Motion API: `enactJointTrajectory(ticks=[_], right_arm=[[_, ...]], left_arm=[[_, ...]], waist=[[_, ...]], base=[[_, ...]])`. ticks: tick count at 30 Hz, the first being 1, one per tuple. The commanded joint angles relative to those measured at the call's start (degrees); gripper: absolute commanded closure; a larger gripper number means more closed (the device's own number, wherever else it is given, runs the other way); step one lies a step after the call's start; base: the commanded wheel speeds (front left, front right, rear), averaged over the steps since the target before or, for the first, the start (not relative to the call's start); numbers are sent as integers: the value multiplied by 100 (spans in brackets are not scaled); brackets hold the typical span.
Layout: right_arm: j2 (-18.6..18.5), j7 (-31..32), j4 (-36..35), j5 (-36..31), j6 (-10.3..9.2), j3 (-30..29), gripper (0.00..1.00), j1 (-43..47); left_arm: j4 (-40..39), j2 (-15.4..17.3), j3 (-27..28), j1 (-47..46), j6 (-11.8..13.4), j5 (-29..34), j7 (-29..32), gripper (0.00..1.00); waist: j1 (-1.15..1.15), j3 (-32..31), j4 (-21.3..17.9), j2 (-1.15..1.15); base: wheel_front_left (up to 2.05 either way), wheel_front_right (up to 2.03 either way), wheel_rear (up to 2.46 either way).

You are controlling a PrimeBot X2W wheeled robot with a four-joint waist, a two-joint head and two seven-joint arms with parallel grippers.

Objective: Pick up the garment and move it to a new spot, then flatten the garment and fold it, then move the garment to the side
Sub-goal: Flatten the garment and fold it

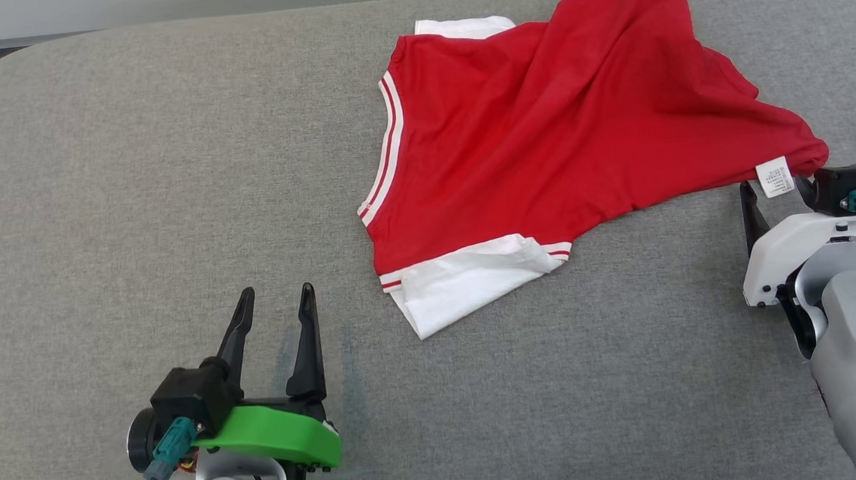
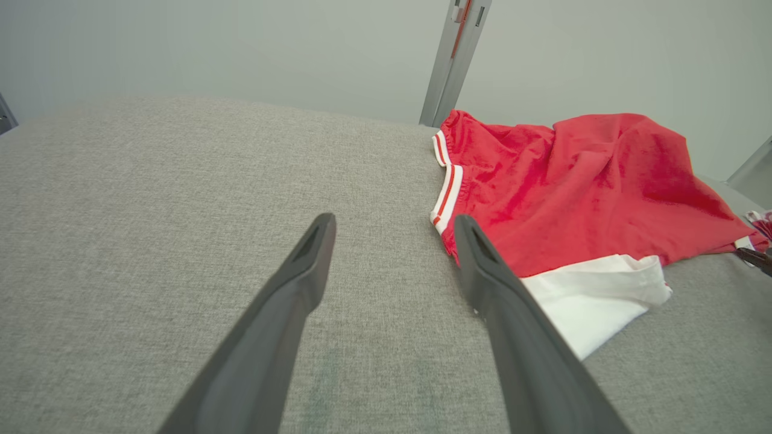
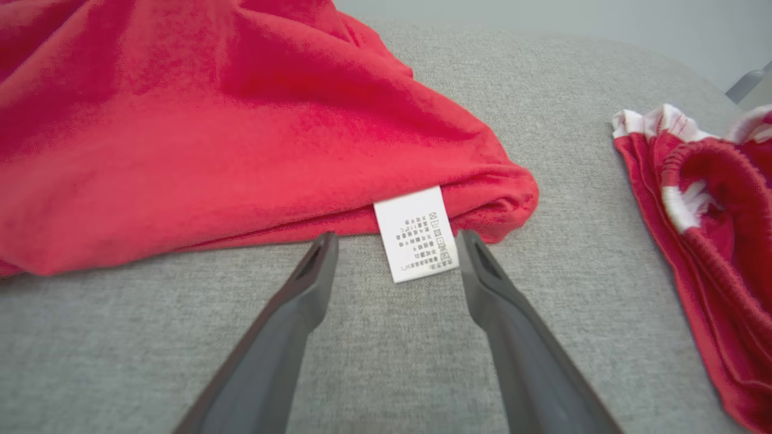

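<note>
Your garment (image 1: 541, 127) lay crosswise; its labelled corner pointed at the right tool (image 3: 396, 241). That and the left tool (image 1: 278, 292) gaped empty.

Most of the counter (image 1: 130, 178) is seen bare on its left half, and open surface is found all around the left tool (image 1: 277, 290), whose fingers are spread with nothing between them. The far right part is taken up by a rumpled red shirt (image 1: 541, 127), raised in folds, with its white sleeve (image 1: 469, 282) spread toward the near edge. The right tool (image 3: 396, 236) is set at the shirt's corner, fingers parted either side of a white label (image 3: 416, 232). Room to its right is narrowed by a second red garment (image 3: 705, 241), though a gap of bare counter is seen between the two.
</note>
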Motion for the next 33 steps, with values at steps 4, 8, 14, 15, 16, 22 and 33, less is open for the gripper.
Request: enactJointTrajectory(ticks=[4, 8, 14, 15, 16, 22, 33], right_arm=[[-71, 65, 268, -175, -11, -217, 0, -197], [-99, 67, 461, -296, -11, -398, 45, -297], [-77, 1, 649, -461, -11, -584, 100, -382], [-69, -9, 669, -476, -11, -608, 100, -393], [-52, -21, 679, -502, -11, -626, 100, -418], [92, -180, 544, -564, -11, -625, 100, -408], [625, -258, -492, 51, -11, -104, 100, 488]], left_arm=[[-42, 74, -30, -43, 30, 41, 28, 0], [-63, 92, -40, -8, 46, 29, 43, 0], [-100, 121, -41, 46, 92, 5, 55, 0], [-108, 125, -42, 45, 90, 2, 58, 0], [-115, 130, -42, 44, 103, -3, 58, 0], [-131, 143, -57, 43, 122, -28, 60, 0], [-139, 164, -25, 119, 179, -92, 25, 0]], waist=[[0, 46, 135, 0], [0, 46, 187, 0], [0, 42, 167, 0], [0, 44, 155, 0], [0, 47, 135, 0], [0, 35, 30, 0], [0, -79, -173, 0]], base=[[0, 0, 0], [0, 0, 0], [0, 0, 0], [0, 0, 0], [0, 0, 0], [0, 0, 0], [0, 0, 0]])
